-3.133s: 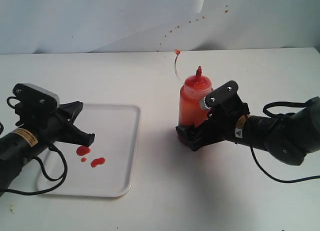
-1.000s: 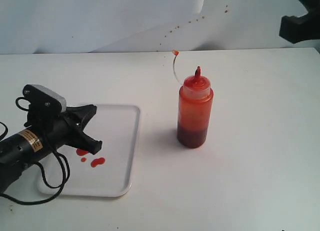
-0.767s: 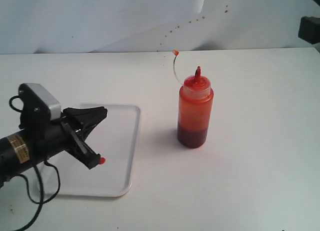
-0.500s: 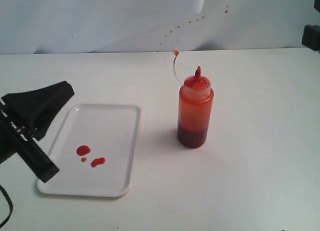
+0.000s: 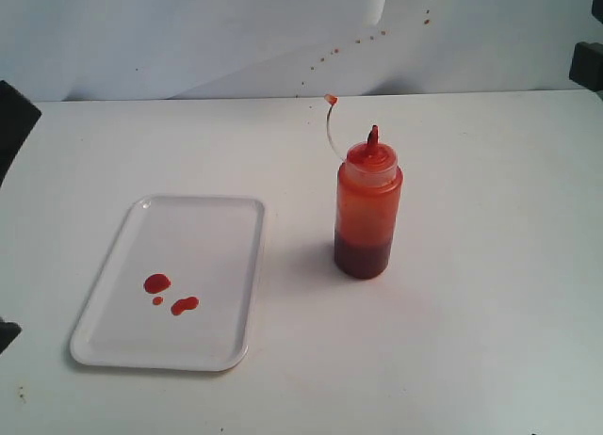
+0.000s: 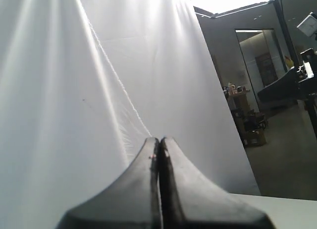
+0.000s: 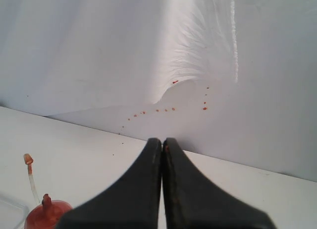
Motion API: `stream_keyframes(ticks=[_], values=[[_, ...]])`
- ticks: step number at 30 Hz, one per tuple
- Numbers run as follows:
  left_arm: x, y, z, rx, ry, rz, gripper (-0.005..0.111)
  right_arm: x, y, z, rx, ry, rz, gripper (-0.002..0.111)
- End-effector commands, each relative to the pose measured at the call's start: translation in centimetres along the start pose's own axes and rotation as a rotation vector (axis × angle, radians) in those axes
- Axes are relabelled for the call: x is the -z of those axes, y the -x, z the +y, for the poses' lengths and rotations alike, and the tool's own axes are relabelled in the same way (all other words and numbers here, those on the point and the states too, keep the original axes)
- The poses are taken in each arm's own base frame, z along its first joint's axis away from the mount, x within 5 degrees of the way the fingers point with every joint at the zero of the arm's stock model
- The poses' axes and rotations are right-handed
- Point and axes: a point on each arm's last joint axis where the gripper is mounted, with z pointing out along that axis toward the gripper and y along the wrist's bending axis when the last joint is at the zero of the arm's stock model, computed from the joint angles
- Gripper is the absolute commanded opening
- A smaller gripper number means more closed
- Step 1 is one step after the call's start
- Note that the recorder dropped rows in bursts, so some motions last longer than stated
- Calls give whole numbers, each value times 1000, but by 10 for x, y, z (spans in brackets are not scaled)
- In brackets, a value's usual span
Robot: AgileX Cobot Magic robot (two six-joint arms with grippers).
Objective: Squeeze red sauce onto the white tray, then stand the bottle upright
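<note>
The bottle (image 5: 367,209) stands upright on the table to the right of the white tray (image 5: 217,228), its red nozzle up and its tethered cap hanging off to the upper left. Three small blobs of red sauce (image 5: 156,283) lie on the tray's near left part. In the right wrist view the bottle's top (image 7: 47,214) shows low down beside my right gripper (image 7: 162,140), which is shut and empty. My left gripper (image 6: 159,139) is shut on nothing and faces a white backdrop. Both arms sit at the exterior view's edges, far from the bottle and tray.
A white cloth backdrop (image 5: 188,40) with small red splatter dots (image 5: 358,41) rises behind the table. The right arm's dark body (image 5: 589,63) shows at the right edge. A dark bit of the left arm (image 5: 14,115) shows at the left edge.
My left arm has lifted off the tray and withdrawn to the left edge of the view. The right arm has risen from the bottle and withdrawn to the right edge. Bottle, tray and sauce have not moved.
</note>
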Motion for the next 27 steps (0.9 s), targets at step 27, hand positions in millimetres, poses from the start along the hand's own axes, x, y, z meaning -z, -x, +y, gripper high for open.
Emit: stream_keyframes(ticks=[27], values=[[24,-5,9,118,205,286,0,1,0,-1,-5,-4,-9,0]])
